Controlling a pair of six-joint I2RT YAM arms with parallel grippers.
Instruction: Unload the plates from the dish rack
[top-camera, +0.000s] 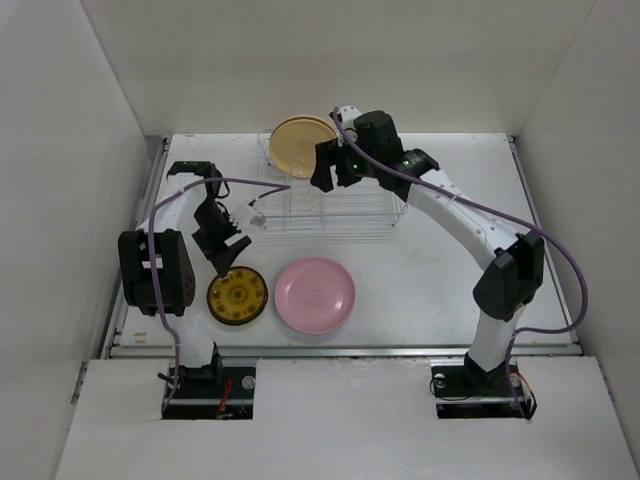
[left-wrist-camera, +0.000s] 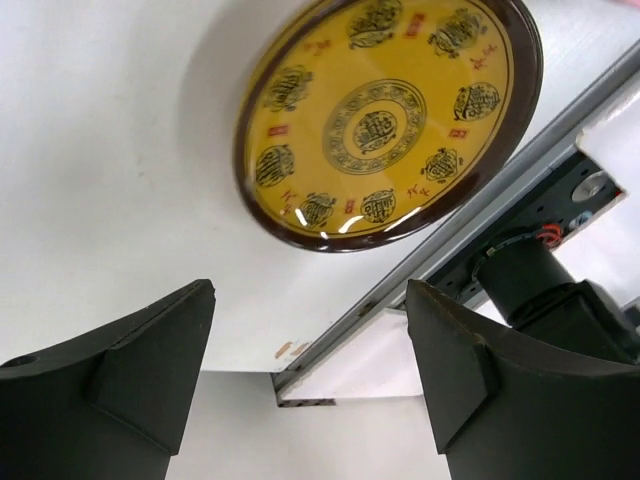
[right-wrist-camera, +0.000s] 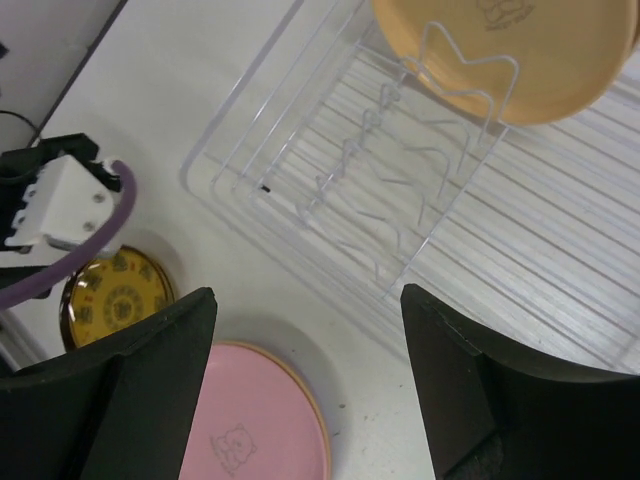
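The wire dish rack (top-camera: 335, 208) stands at the table's back middle and shows in the right wrist view (right-wrist-camera: 560, 250). One cream/tan plate (top-camera: 303, 145) leans upright at its far left end, also seen in the right wrist view (right-wrist-camera: 520, 50). A pink plate (top-camera: 314, 294) and an amber-yellow patterned plate (top-camera: 237, 297) lie flat on the table in front. My left gripper (top-camera: 225, 250) is open and empty just above and behind the amber plate (left-wrist-camera: 385, 120). My right gripper (top-camera: 335, 172) is open and empty above the rack, beside the tan plate. The pink plate (right-wrist-camera: 255, 420) shows below it.
White walls enclose the table on three sides. A metal rail (top-camera: 340, 350) runs along the table's near edge. The purple cables (top-camera: 560, 250) hang from both arms.
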